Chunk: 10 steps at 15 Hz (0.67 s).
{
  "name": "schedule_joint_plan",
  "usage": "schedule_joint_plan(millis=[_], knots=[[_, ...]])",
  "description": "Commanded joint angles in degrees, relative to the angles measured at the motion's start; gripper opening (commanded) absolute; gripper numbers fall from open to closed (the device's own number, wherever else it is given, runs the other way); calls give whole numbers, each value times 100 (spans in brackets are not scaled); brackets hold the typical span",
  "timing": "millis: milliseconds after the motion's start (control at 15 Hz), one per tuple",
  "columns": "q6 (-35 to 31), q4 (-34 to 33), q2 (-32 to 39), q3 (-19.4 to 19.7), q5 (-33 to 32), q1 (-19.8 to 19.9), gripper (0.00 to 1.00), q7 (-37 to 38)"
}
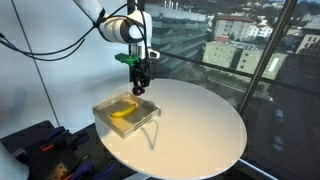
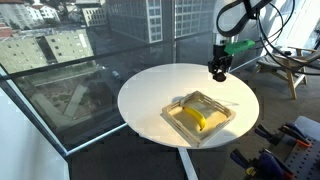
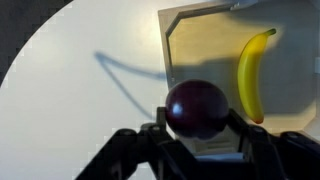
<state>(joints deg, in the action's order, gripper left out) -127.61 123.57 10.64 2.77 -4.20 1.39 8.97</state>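
Your fingers (image 3: 158, 138) are clamping a dark, round plum (image 3: 196, 108) between them, and you are holding it in the air above the round white tabletop (image 3: 70, 90), clear of everything below. What matters here is how the plum is lying relative to the shallow square tray (image 3: 165, 40). In the wrist view the tray is sitting just ahead of the fingers and to the right, and the plum is overlapping its near edge by the left corner. In both exterior views the fingers (image 1: 140, 82) (image 2: 217, 70) are hanging over one edge of the tray (image 1: 103, 107) (image 2: 170, 112) rather than over its middle; how high above it, you cannot tell. A yellow banana (image 3: 250, 75) is lying flat inside, its long axis running away from the fingers and passing near the tray's middle in the wrist view, so the bare floor of the tray is showing between the plum and the banana.
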Motion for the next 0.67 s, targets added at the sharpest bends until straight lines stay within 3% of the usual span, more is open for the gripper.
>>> schedule_joint_plan(millis=[0, 67, 600], knots=[[17, -11, 0, 9, 3, -8, 60, -5], [8, -21, -3, 5, 15, -6, 35, -23], [-108, -106, -19, -54, 94, -11, 35, -203]])
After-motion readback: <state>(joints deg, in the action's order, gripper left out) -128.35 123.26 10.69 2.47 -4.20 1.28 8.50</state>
